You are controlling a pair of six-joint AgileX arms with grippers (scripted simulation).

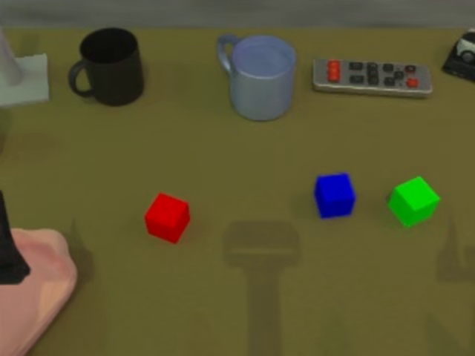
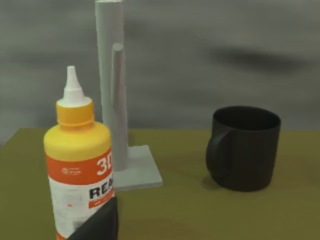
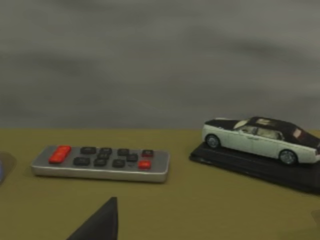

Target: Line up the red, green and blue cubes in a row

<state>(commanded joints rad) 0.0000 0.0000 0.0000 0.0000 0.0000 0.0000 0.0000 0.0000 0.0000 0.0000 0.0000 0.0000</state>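
Note:
Three cubes lie on the olive table in the top view. The red cube [image 1: 167, 217] is left of centre, the blue cube [image 1: 334, 195] right of centre, and the green cube [image 1: 413, 200] just right of the blue one with a small gap. None of them touch, and the red one sits far from the other two. Neither wrist view shows a cube. A dark tip of my left gripper [image 2: 100, 227] shows low in the left wrist view, near a glue bottle. A dark tip of my right gripper [image 3: 100, 222] shows in the right wrist view, short of the remote. Both are far from the cubes.
Along the back stand a black mug [image 1: 111, 67], a pale blue mug [image 1: 260, 76], a grey remote [image 1: 371, 76] and a toy car [image 1: 464, 52]. A white stand [image 1: 18, 70] is at the back left, with an orange-capped glue bottle [image 2: 80, 160] near it. A pale pink object [image 1: 33, 293] fills the front left corner.

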